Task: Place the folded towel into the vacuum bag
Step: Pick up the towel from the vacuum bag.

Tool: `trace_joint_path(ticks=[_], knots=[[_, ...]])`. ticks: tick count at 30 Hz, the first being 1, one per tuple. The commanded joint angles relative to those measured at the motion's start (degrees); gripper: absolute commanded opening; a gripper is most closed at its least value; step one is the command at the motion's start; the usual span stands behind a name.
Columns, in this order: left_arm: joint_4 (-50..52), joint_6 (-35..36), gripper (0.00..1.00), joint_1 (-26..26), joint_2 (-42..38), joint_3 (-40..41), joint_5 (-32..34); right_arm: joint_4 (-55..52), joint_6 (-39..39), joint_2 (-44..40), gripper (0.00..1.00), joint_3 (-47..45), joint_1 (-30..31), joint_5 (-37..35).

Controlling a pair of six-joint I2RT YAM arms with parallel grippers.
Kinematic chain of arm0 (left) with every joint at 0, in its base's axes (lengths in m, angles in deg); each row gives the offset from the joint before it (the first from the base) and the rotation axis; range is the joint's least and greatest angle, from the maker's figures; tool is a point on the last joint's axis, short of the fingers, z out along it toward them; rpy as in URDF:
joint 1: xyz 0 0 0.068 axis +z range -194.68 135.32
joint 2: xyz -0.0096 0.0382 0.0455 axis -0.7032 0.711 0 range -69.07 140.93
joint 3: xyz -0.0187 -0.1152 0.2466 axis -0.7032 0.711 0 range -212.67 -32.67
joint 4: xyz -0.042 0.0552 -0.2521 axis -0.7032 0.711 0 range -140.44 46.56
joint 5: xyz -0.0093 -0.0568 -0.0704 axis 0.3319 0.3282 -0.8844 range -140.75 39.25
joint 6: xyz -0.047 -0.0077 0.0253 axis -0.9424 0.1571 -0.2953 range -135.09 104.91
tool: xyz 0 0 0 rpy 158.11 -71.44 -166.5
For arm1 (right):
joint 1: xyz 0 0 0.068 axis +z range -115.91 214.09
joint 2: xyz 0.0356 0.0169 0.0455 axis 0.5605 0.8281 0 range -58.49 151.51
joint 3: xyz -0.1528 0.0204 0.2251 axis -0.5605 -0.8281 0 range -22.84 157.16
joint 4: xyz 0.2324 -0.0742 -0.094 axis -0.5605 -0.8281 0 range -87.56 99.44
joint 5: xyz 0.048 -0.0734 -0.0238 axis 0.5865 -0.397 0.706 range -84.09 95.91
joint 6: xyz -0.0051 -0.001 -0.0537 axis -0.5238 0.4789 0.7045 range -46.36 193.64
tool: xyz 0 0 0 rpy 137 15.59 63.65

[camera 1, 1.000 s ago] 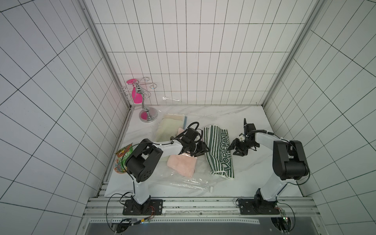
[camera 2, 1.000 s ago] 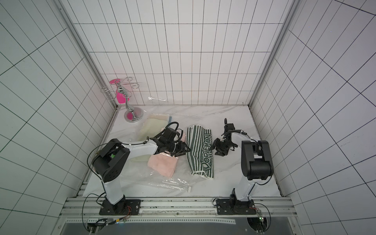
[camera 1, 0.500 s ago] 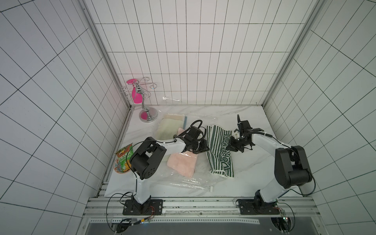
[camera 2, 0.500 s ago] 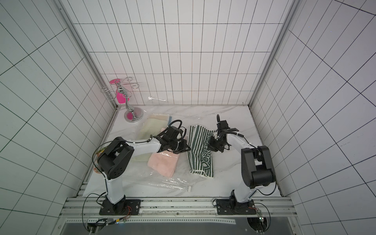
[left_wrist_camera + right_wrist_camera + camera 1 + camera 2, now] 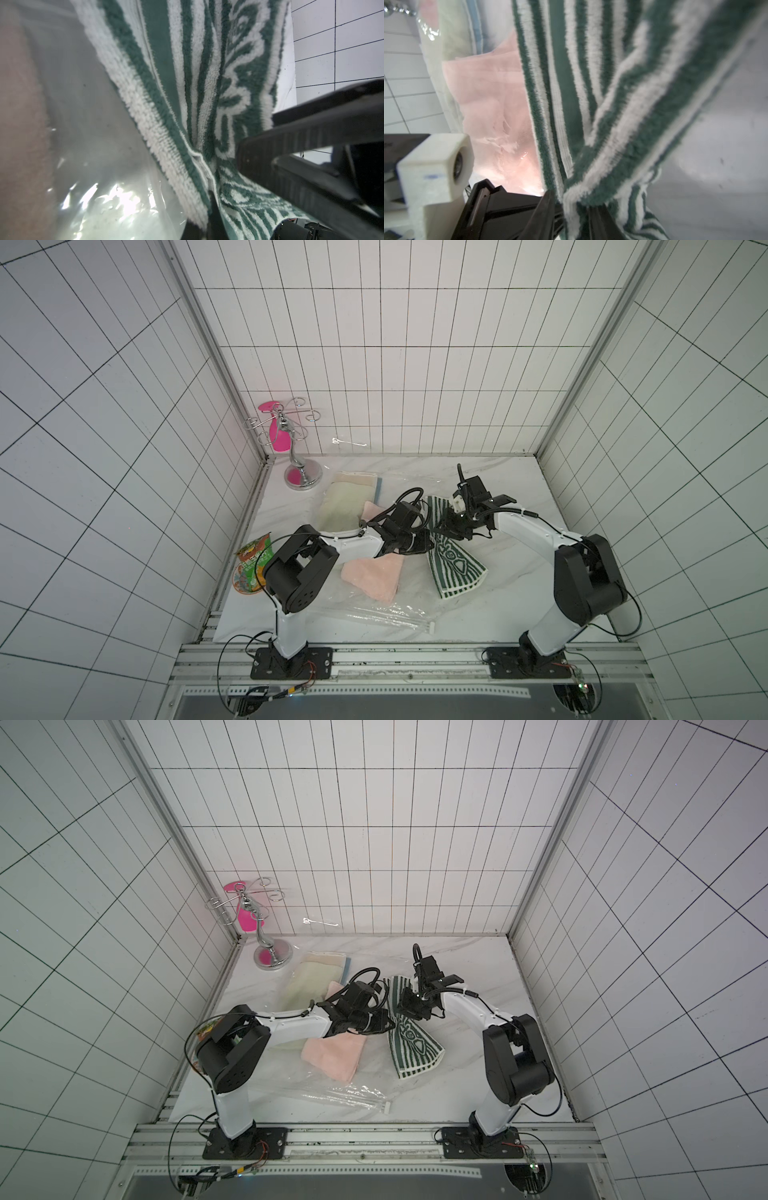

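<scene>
The folded towel (image 5: 455,572) (image 5: 411,1044), green and white striped, lies at mid-table and is bunched at its waist like a bow tie. My left gripper (image 5: 430,540) (image 5: 390,1025) is shut on that waist from the left; in the left wrist view the towel (image 5: 187,83) runs down into the left gripper (image 5: 209,209). My right gripper (image 5: 446,529) (image 5: 401,1006) meets it from the right. Its jaws stand partly apart with a bunched fold of towel (image 5: 612,83) between them at the right gripper (image 5: 572,209). The vacuum bag (image 5: 365,614) (image 5: 328,1094), clear and crinkly, lies to the left and front.
A pink towel (image 5: 374,578) and a cream towel (image 5: 343,506) lie under the bag's clear plastic. The bag's white slider clip (image 5: 432,628) is near the front edge. A snack packet (image 5: 249,568) lies at the left wall and a chrome stand (image 5: 301,477) in the back left corner.
Both grippers have closed in on the towel's middle. The left one has shut on it. The towel, a flat strip before, is now pinched at its waist and its near half has swung right.
</scene>
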Motion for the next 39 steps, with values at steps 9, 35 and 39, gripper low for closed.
trace_joint_path(ticks=[9,35,39], knots=[[-19.25,-3.24,0.17,0.25,-4.03,8.38,-2.59,-4.35,3.45,8.58,0.66,3.71,1.0,0.47],[43.88,22.2,0.56,-3.29,-24.15,-5.11,11.71,-16.26,16.68,1.99,0.0,5.47,-1.0,-18.39],[57.45,24.98,0.58,-11.45,-21.07,-8.11,21.63,-19.91,17.61,-3.81,0.0,4.04,-5.03,-15.02]])
